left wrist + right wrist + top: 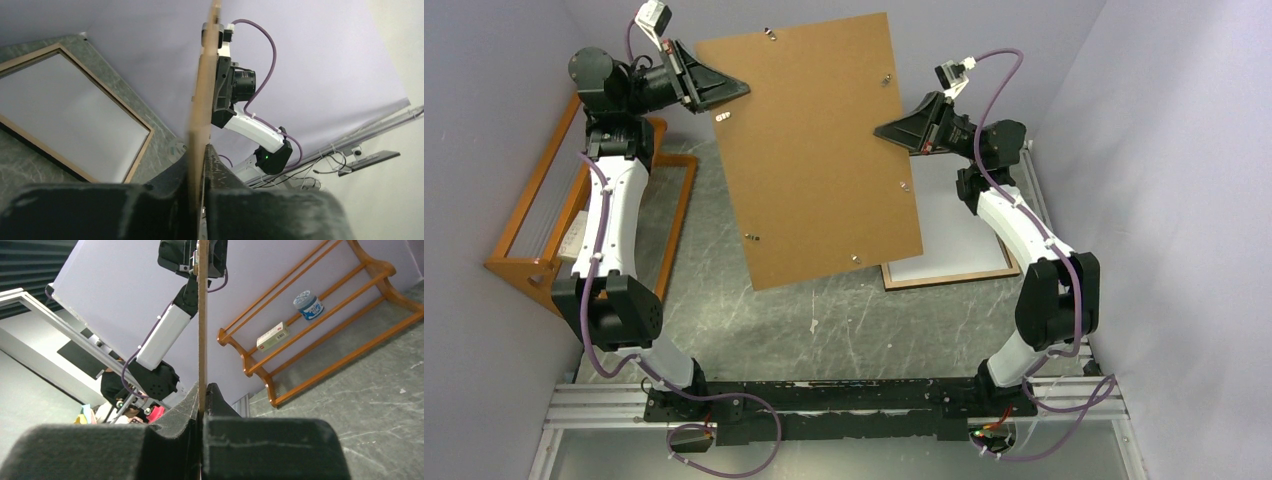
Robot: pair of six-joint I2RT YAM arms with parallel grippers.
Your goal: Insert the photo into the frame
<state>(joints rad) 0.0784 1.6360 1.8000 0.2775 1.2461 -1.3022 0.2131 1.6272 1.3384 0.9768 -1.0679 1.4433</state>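
**Item 1, backing board** (814,150): a flat brown panel with small metal tabs near its edges. You have it lifted clear of the table (824,330), tilted, across the far middle of the scene.

**Item 2, left gripper** (742,90): the jaws are pinched narrow on the board's far-left edge. Your left wrist view shows the board edge-on between the two pads.

**Item 3, right gripper** (882,130): the jaws are clamped narrow on the board's right edge. Your right wrist view shows the same thin edge running up from between its pads.

**Item 4, frame** (954,278): it lies flat on the table at the right, brown wood side up. Its left part is hidden under the raised board, and it is apart from both grippers.

**Item 5, photo** (959,240): a white sheet lying inside the frame's rails, plain side up. You cannot see its printed face.

**Item 6, orange wooden rack** (524,265): it stands against the left wall. On its rails are a blue-lidded jar (308,305) and a small box (273,336).
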